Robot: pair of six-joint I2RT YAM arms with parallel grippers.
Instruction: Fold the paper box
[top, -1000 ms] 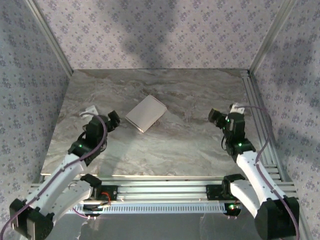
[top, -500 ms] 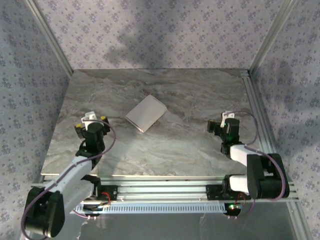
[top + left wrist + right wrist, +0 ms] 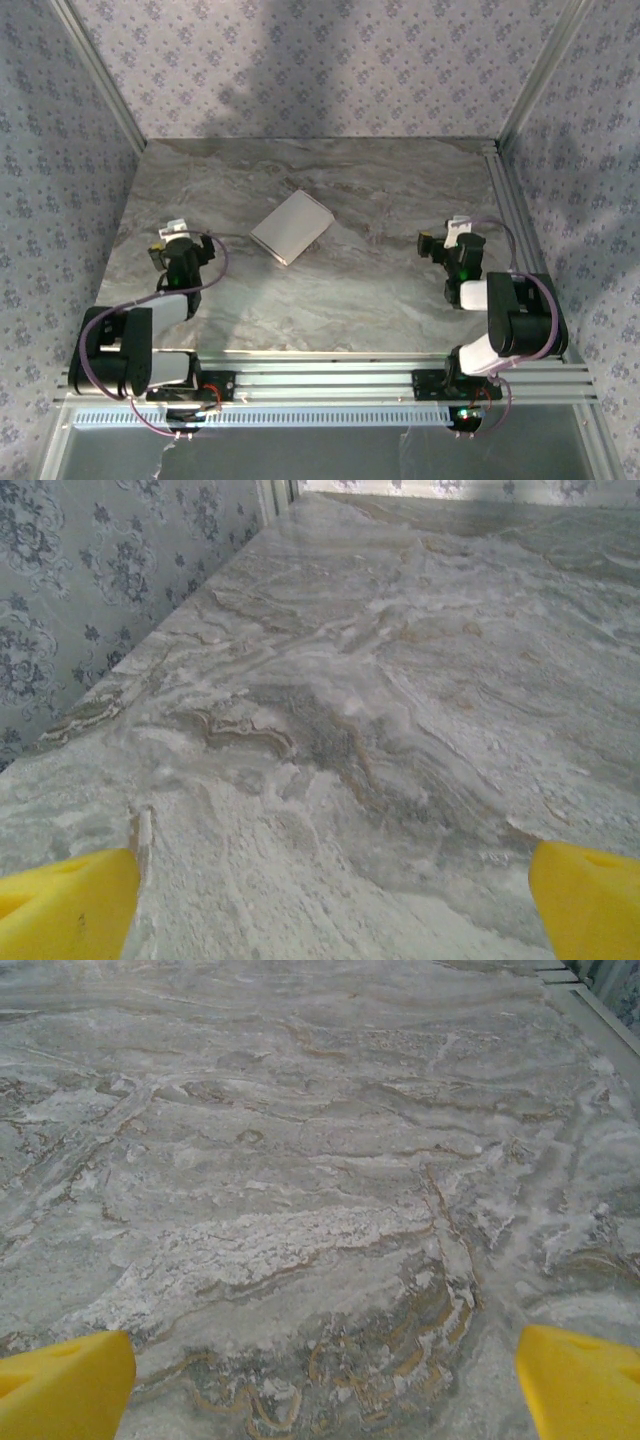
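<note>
The paper box [image 3: 291, 227] lies folded flat as a small white rectangle near the middle of the marble table [image 3: 330, 290], untouched. My left gripper [image 3: 181, 248] sits low over the table's left side, well left of the box, open with nothing between its yellow fingertips [image 3: 68, 905]. My right gripper [image 3: 447, 242] is at the right side, far from the box, also open and empty; its yellow fingertips [image 3: 580, 1378] frame bare marble. Both arms are drawn back and folded near their bases.
Patterned walls [image 3: 60, 200] enclose the table on three sides. An aluminium rail [image 3: 515, 215] runs along the right edge and a slotted frame [image 3: 320, 385] along the near edge. The left wall [image 3: 90, 590] stands close to the left gripper.
Both arms have pulled back toward their bases and folded up, the left gripper moving left and the right one staying at the right. The box has not moved.
</note>
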